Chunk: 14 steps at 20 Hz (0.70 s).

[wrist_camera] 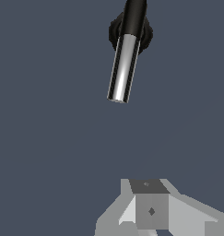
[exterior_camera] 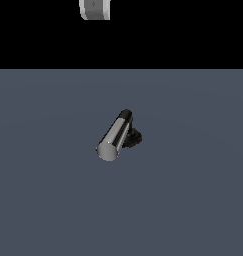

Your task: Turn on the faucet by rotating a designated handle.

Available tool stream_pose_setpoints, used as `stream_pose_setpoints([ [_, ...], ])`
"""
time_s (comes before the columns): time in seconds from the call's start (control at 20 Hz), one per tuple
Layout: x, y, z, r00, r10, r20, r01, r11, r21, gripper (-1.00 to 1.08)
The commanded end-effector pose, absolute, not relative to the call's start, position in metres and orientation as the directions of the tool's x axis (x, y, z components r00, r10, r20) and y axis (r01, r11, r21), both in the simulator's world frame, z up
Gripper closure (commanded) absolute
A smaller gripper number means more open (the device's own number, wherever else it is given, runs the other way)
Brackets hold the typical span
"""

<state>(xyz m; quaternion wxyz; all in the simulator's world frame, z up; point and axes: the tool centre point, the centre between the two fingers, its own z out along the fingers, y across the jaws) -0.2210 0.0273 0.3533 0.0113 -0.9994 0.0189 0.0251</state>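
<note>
- A flat blue-grey floor fills the lower part of the exterior view, and a plain black band lies behind it across the top.
- The faucet stands alone near the middle of that floor.
- Its handle, a shiny chrome cylinder, slants from a black elbow down toward the exterior view's left, with its flat round end facing the camera.
- A black ridged base peeks out just behind the bar on the exterior view's right, touching it.
- In the wrist view the same chrome bar runs out from the black elbow over the round dark base, its free end pointing roughly toward the camera's side of the scene.
- The gripper shows in the wrist view only as grey and white blocks at the frame's edge; the fingertips are out of sight, so whether the jaws are apart or together cannot be told.
- Bare floor lies between gripper and handle; the two are well apart, nothing touching.
- In the exterior view only a small grey-white piece of the arm appears at the upper edge, over the black band, far from the faucet.
</note>
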Motion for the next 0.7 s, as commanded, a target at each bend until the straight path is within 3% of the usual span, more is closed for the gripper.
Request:
stream_pose_setpoints([
  [0.0,-0.215,0.032,0.334,0.998,-0.046,-0.046,-0.047,-0.999,-0.02,1.08],
  [0.65,-0.181,0.056,0.241,0.996,-0.085,-0.028,-0.085,-0.996,-0.013,1.08],
])
